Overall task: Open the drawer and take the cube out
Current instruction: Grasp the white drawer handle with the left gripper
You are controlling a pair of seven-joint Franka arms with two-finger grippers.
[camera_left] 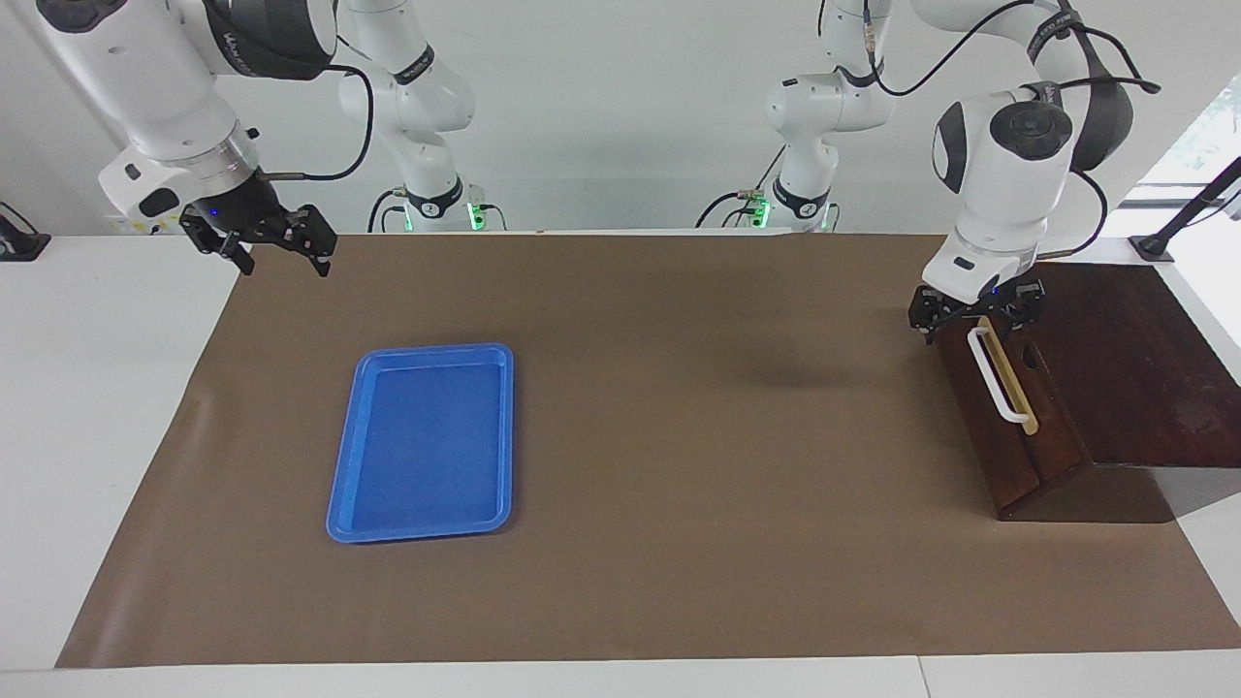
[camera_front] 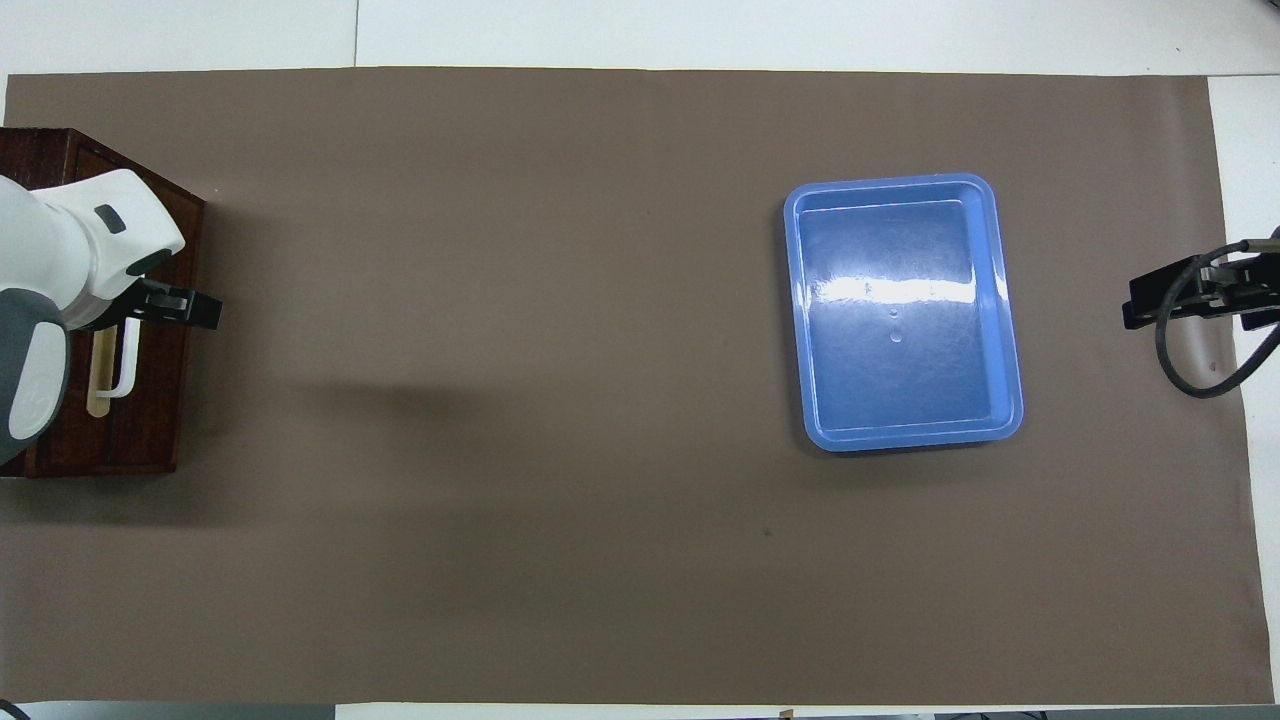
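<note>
Mat point(camera_left: 679, 485) btwn tray point(camera_left: 425, 441) & drawer point(camera_left: 1008, 407) open, no obstacles.

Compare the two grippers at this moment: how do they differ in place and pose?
The left gripper is low at the drawer, at the end of its white handle nearer the robots; the right gripper hangs over the mat's edge at the other end, away from the blue tray. The right wrist points down; the left is tilted. Both are open and hold nothing.
</note>
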